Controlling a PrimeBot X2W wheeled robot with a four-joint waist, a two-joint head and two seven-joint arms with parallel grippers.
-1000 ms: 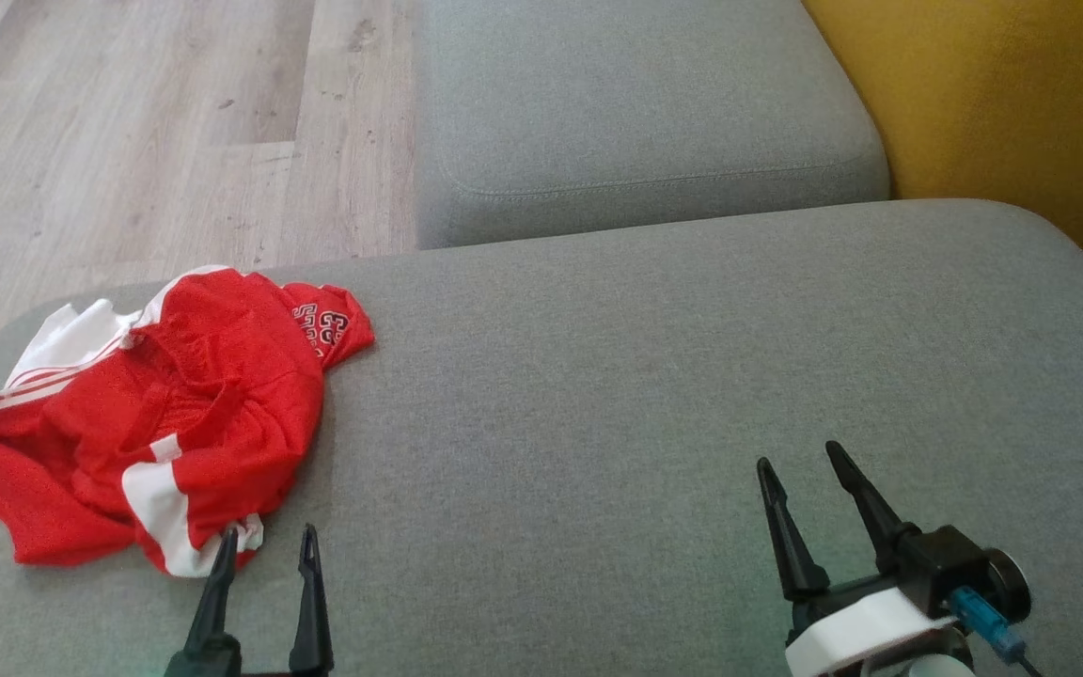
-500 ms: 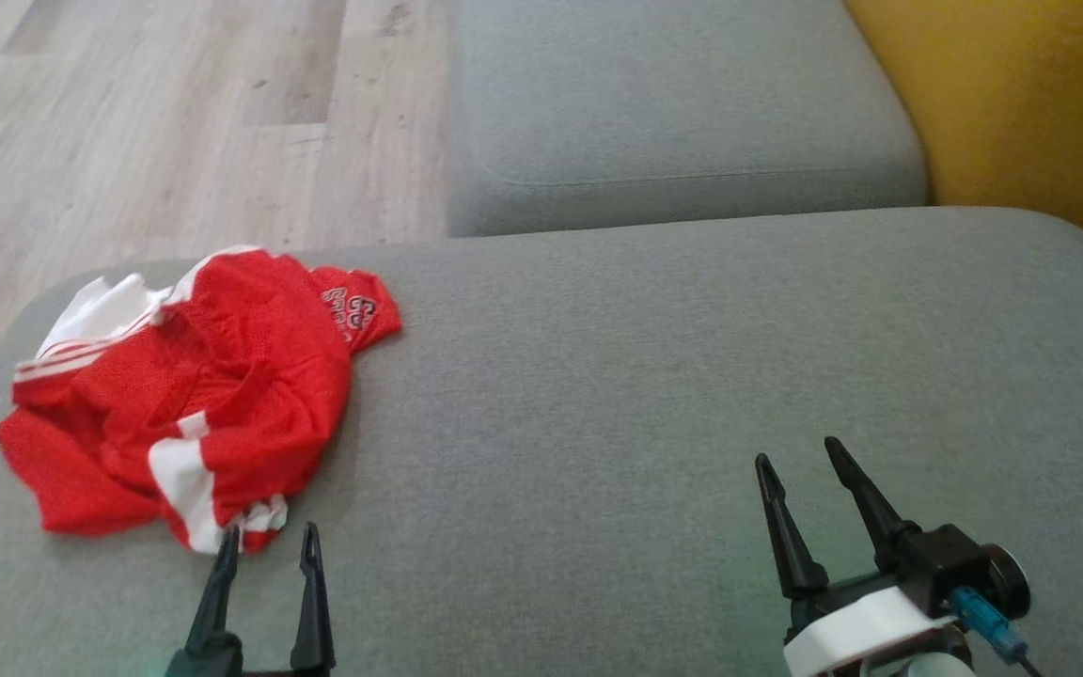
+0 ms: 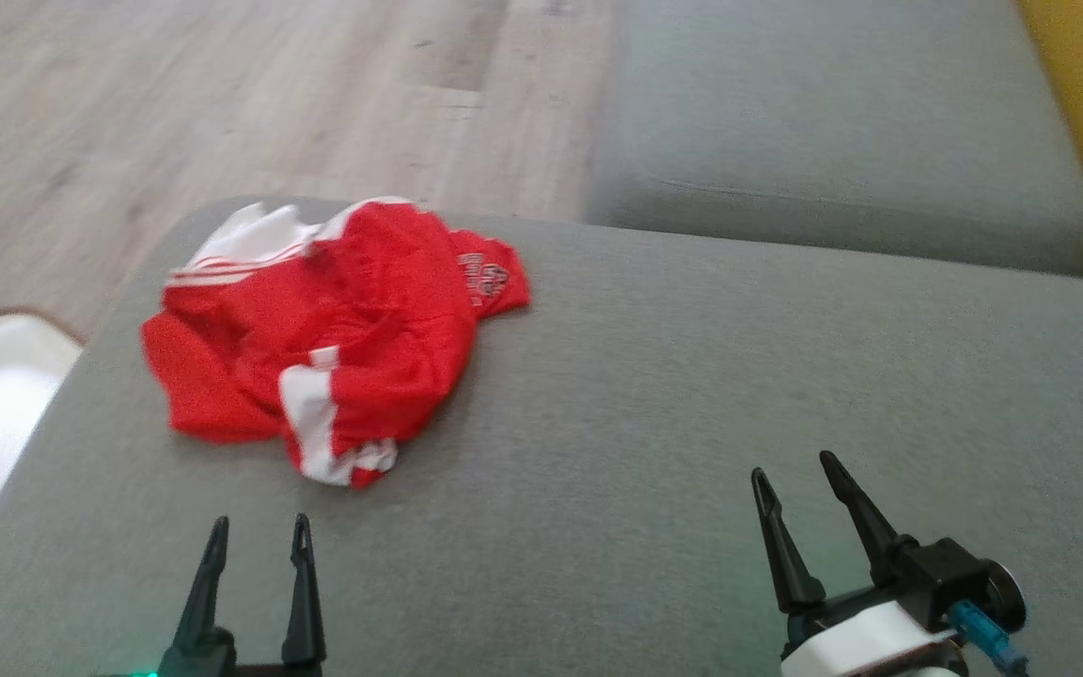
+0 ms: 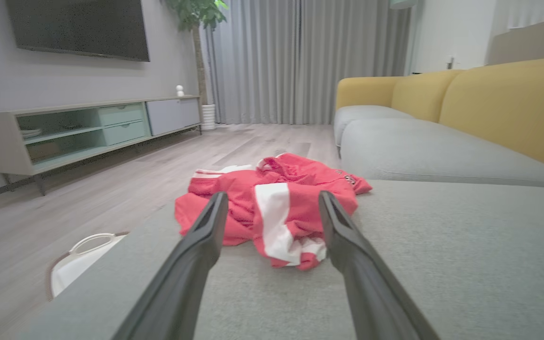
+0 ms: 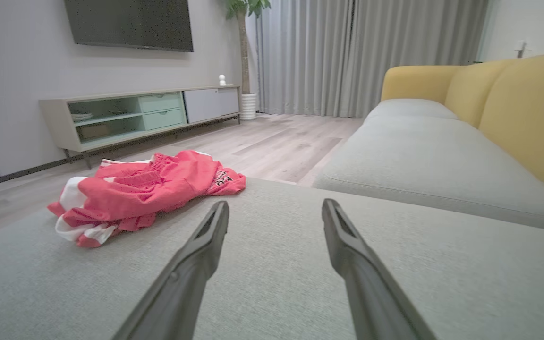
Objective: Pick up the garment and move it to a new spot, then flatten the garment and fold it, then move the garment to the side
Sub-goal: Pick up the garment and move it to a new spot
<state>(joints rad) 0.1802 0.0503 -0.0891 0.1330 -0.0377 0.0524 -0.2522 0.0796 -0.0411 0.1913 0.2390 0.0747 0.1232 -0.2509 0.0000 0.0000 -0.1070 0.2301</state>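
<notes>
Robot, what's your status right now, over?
Jaws open and empty on left gripper and right gripper. Crumpled red garment on grey cushion, ahead of left gripper, untouched. Nothing between them.

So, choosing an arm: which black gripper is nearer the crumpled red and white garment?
The left gripper: the red garment lies just ahead of its open fingers; the right gripper points at grey cushion off to the side.
</notes>
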